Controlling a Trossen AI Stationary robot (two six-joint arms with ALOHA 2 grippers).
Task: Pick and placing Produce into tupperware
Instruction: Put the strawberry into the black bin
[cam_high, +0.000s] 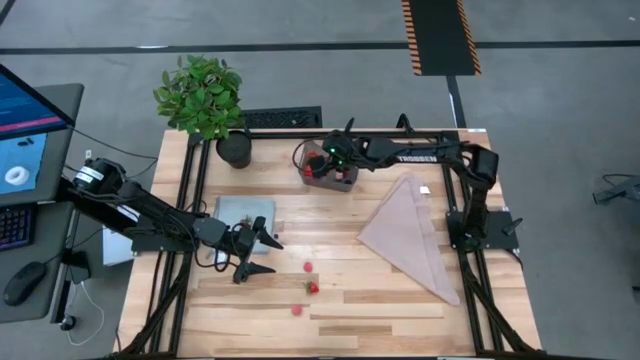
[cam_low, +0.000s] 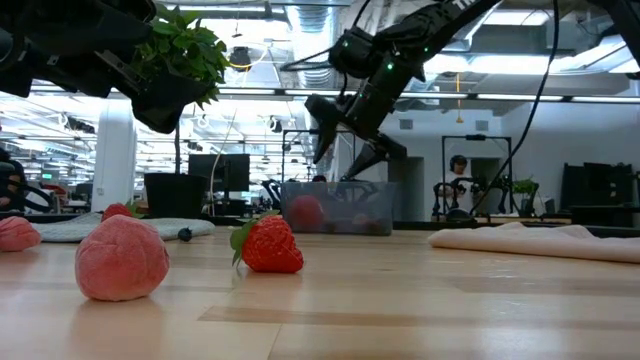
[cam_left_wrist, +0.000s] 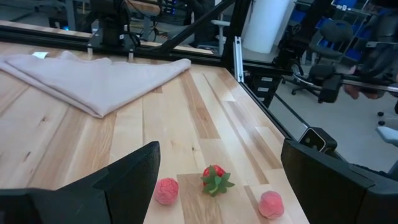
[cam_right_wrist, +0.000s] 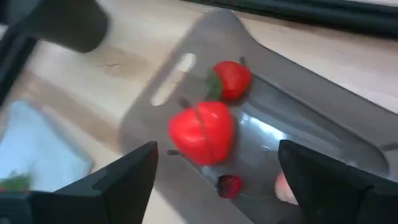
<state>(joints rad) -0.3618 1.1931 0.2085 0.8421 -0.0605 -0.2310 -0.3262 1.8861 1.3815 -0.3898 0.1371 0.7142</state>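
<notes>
The translucent grey tupperware (cam_high: 332, 176) (cam_low: 335, 208) stands near the table's far edge. It holds a large red round piece (cam_right_wrist: 202, 130), a strawberry (cam_right_wrist: 230, 79), a small dark piece (cam_right_wrist: 230, 185) and a pink one. My right gripper (cam_high: 322, 160) (cam_right_wrist: 217, 149) hovers open just above it. Three loose pieces lie on the wood near the near edge: a pink one (cam_left_wrist: 166, 190), a strawberry (cam_left_wrist: 214, 179) (cam_low: 270, 245) and another pink one (cam_left_wrist: 271, 204). My left gripper (cam_high: 268, 256) (cam_left_wrist: 221, 149) is open, to their left, pointing at them.
A pale blue-grey mat (cam_high: 245, 212) lies behind my left gripper, with a red piece (cam_low: 118, 212) on it and a dark one (cam_low: 185, 234) just off its right edge. A beige folded cloth (cam_high: 410, 235) covers the right side. A potted plant (cam_high: 205, 100) stands at the far left corner.
</notes>
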